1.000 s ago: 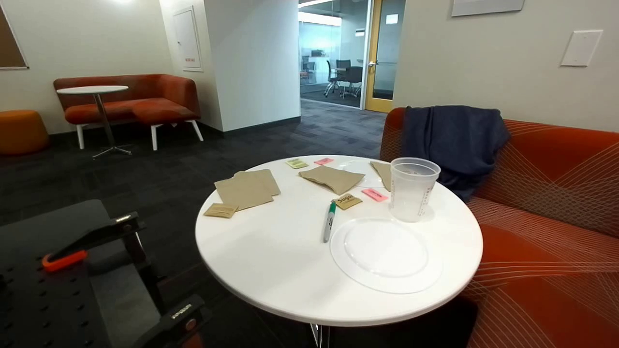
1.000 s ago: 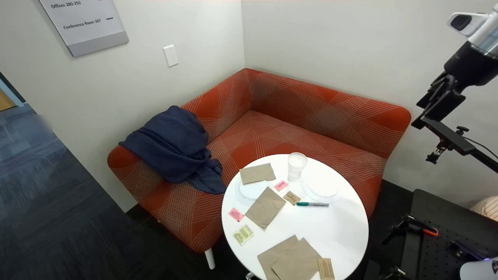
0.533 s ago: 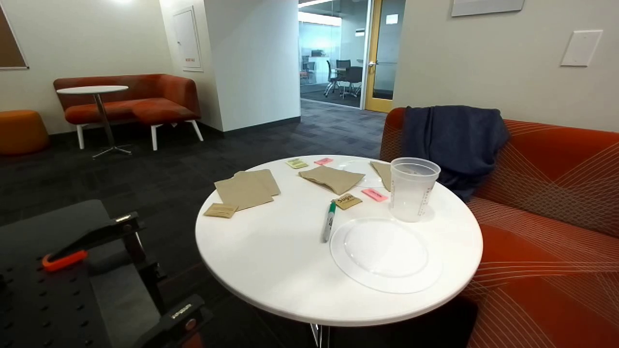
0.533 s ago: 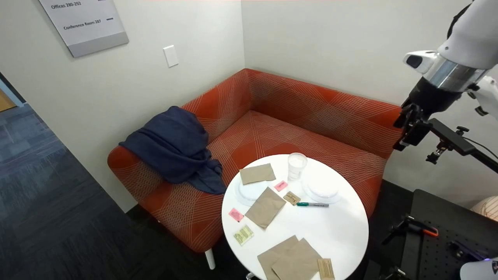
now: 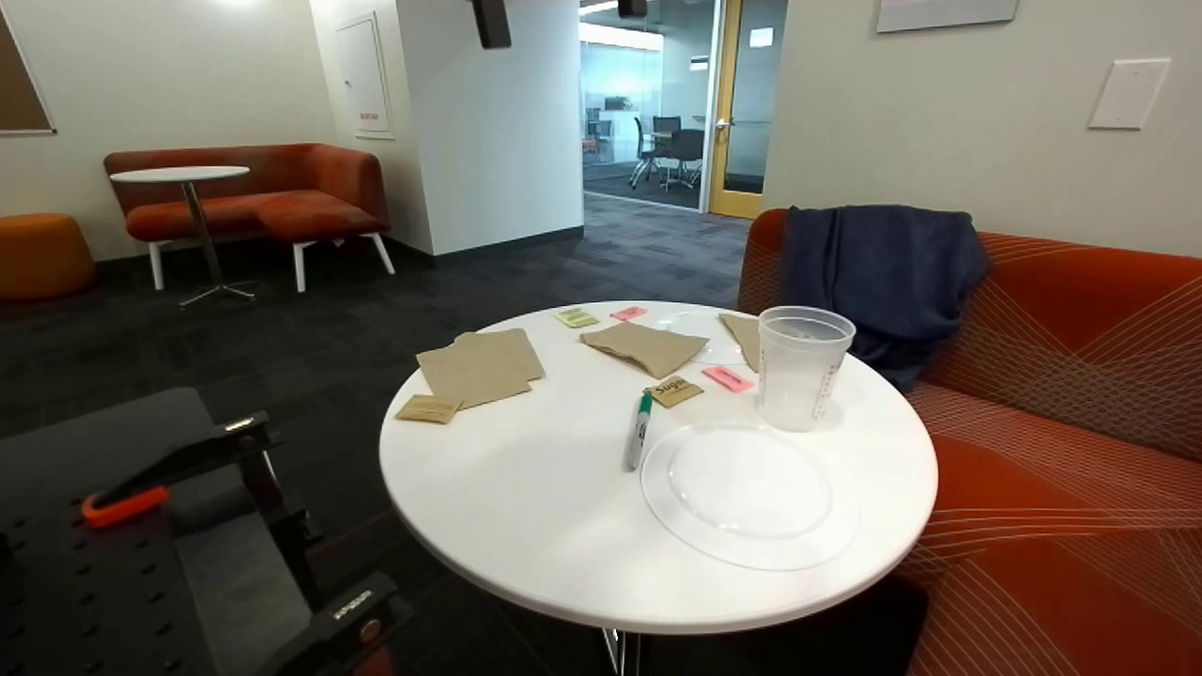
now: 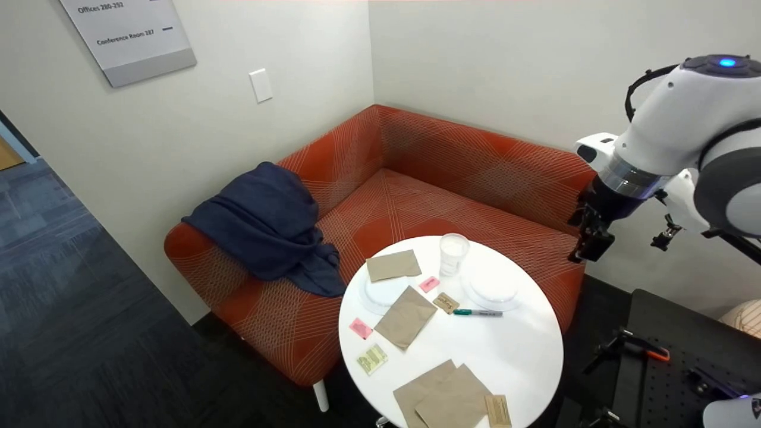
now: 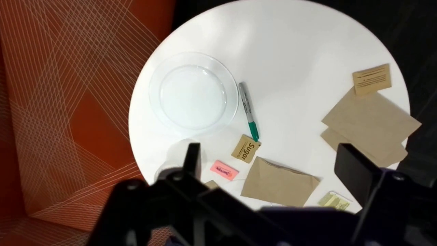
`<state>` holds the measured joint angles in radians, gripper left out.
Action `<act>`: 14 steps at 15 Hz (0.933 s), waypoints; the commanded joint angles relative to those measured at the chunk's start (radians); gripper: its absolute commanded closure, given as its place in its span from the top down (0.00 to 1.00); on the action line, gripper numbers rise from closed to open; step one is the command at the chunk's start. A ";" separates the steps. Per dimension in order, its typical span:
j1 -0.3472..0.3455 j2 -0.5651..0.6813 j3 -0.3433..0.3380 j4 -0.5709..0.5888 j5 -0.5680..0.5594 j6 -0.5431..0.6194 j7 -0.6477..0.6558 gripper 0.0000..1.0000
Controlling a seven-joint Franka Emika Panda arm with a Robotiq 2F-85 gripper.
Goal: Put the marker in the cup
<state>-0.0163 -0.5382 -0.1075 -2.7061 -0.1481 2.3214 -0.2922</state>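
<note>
The marker, grey with a green cap, lies flat on the white table in both exterior views (image 5: 639,434) (image 6: 478,312) and the wrist view (image 7: 248,110). Its cap end meets a sugar packet's corner. The cup, a clear tumbler, stands upright in both exterior views (image 5: 800,376) (image 6: 453,255). In the wrist view the cup (image 7: 174,154) is partly hidden behind the gripper's left finger. My gripper (image 7: 269,150) is open and empty, high above the table. In an exterior view the gripper (image 6: 585,238) is off the table's edge side; only its fingertips (image 5: 562,17) show at the top of an exterior view.
A clear round plate (image 7: 193,97) lies beside the marker. Brown napkins (image 7: 281,182), a sugar packet (image 7: 245,149), a pink packet (image 7: 224,170) and a yellow packet (image 7: 334,201) lie around. A red sofa (image 6: 452,202) with a dark blue cloth (image 6: 261,220) borders the table (image 5: 526,526).
The arm has moved down and toward the table, entering from the upper right in an exterior view. Its fingertips now show at the top of an exterior view. Marker and cup have not moved.
</note>
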 commanded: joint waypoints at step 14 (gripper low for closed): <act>0.002 0.479 -0.003 0.027 -0.007 0.360 -0.160 1.00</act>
<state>-0.0111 -0.1573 -0.1200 -2.7271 -0.1456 2.6434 -0.4308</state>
